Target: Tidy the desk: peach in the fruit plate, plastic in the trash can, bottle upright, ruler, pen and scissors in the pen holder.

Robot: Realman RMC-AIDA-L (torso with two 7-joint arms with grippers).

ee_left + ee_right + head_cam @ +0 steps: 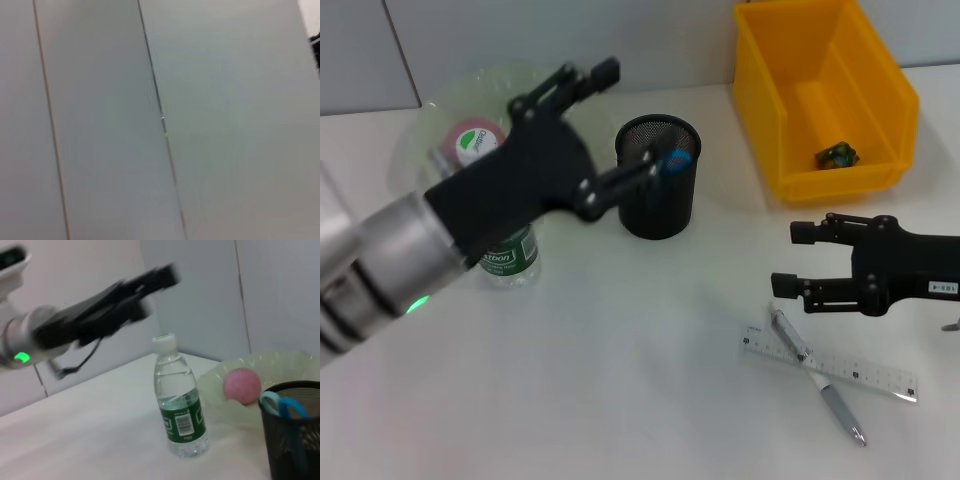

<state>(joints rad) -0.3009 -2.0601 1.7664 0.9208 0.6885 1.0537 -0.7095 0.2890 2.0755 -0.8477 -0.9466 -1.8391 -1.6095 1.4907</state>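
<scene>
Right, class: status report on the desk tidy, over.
Left claw open, raised above the upright clear plastic bottle. Right claw open, hovering by the silver pen and clear ruler on the table. Pen lies across ruler.

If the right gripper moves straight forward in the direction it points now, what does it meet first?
The right gripper points toward the robot's left across bare table. Its line looks free first; further along stands the bottle, though depth is unclear.

You've got a yellow trash can [880, 105], black mesh pen holder [658, 190] with blue-handled scissors [677, 160], pink peach [242, 385], pale green fruit plate [280, 367], green-labelled clear bottle [179, 405], silver pen [815, 373].
</scene>
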